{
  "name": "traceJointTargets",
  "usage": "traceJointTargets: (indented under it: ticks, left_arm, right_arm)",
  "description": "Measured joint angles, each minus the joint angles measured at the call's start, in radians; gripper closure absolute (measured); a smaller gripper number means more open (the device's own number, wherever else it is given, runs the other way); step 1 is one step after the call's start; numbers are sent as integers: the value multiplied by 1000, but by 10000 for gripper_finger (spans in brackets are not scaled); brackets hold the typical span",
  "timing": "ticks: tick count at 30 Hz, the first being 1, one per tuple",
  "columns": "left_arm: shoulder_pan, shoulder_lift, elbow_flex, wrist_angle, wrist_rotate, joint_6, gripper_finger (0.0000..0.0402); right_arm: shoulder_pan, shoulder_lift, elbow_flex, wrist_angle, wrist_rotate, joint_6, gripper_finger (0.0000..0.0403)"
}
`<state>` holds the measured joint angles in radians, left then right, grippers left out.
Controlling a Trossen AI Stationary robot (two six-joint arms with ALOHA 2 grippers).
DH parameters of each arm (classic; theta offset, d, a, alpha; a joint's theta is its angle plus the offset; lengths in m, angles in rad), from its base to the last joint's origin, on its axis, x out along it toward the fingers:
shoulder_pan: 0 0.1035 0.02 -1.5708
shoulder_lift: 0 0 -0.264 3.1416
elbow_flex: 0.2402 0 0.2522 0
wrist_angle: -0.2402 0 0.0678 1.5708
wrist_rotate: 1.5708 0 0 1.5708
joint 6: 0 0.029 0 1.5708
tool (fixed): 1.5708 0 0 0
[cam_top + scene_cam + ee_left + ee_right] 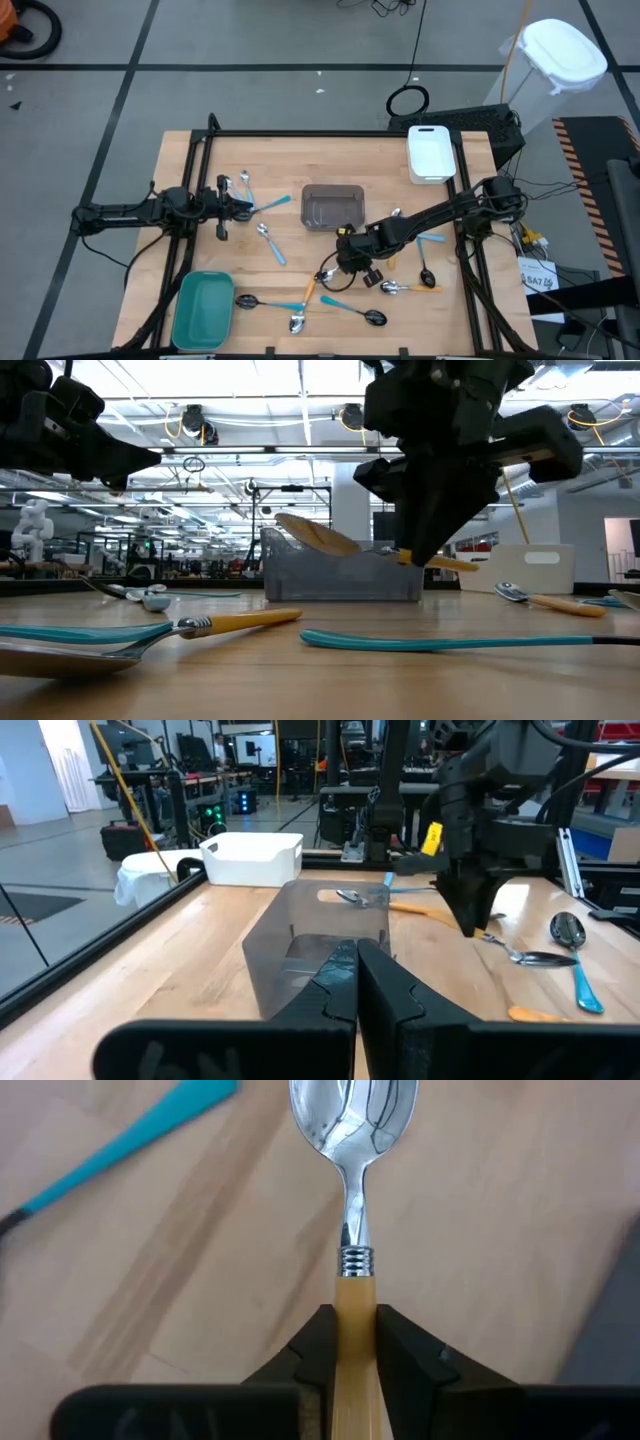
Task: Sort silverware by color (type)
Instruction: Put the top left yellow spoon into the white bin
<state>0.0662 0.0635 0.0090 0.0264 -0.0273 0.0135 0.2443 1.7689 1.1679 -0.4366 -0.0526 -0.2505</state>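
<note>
My right gripper (pixel 347 262) hangs over the table's near middle, shut on a spoon (pixel 318 533) with a shiny silver bowl (pixel 352 1115) and an orange handle. My left gripper (pixel 356 982) is shut and touches nothing. It waits at the table's left (pixel 238 207), beside a blue-handled spoon (pixel 266 205). Other spoons lie flat on the wood: a silver one with a blue handle (pixel 270 241), a black one with a blue handle (pixel 358 311), a silver one with an orange handle (pixel 408 288), a black one (pixel 427 273). My right gripper pinches the spoon's orange handle (pixel 352 1295) between its two fingers, just behind the ribbed metal collar. The fingers come from above, pointing down, and lie across the handle. The spoon is lifted clear of the table and nearly level, with its handle end (pixel 452 564) a little lower.
A grey see-through bin (pixel 333 207) stands at the table's middle, just beyond the right gripper. A white bin (pixel 431 152) sits at the far right and a teal bin (pixel 203 310) at the near left. Black frame rails (pixel 330 133) run along the table's edges.
</note>
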Motion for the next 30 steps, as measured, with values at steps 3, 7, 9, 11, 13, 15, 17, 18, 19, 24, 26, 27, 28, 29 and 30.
traceJointTargets:
  ticks: [3, 7, 9, 11, 13, 15, 17, 18, 19, 24, 26, 27, 28, 29, 30]
  left_arm:
    - [0, 0, 0, 0, 0, 0, 401]
    - [0, 0, 0, 0, 0, -18, 401]
    - [0, 0, 0, 0, 0, -23, 401]
    - [0, 0, 0, -1, 0, -23, 401]
    - [0, 0, 0, -1, 0, -23, 401]
    - [0, 0, 0, -1, 0, -23, 401]
    - [0, 0, 0, -1, 0, -23, 401]
    - [0, 0, 0, -1, 0, -23, 401]
    - [0, 0, 0, -1, 0, -23, 401]
    - [0, 0, 0, -6, 0, -42, 401]
    - [0, 0, 1, -12, 0, -43, 401]
    - [0, 0, 1, -13, 0, -43, 401]
    - [0, 1, 1, -13, 0, -43, 401]
    - [0, 1, 1, -13, 0, -43, 401]
    - [0, 1, 1, -13, 0, -43, 401]
  right_arm:
    - [0, -11, 0, -10, 32, 5, 355]
    - [0, -28, 0, -16, 33, 6, 355]
    - [0, -41, 0, -19, 33, 7, 355]
    - [0, -54, 0, -18, 34, 6, 355]
    - [0, -68, 1, -17, 42, 4, 355]
    - [0, -82, 1, -18, 75, 4, 355]
    - [1, -97, 1, -17, 110, 3, 355]
    - [0, -105, 1, -17, 126, 3, 355]
    - [0, -112, 1, -18, 139, 2, 355]
    - [1, -144, 1, -20, 161, 2, 355]
    - [6, -156, 1, -22, 161, 2, 355]
    - [9, -160, 1, -25, 161, 2, 355]
    - [12, -165, 1, -24, 162, 2, 355]
    - [15, -171, 1, -25, 163, 2, 355]
    - [18, -176, 1, -26, 165, 2, 355]
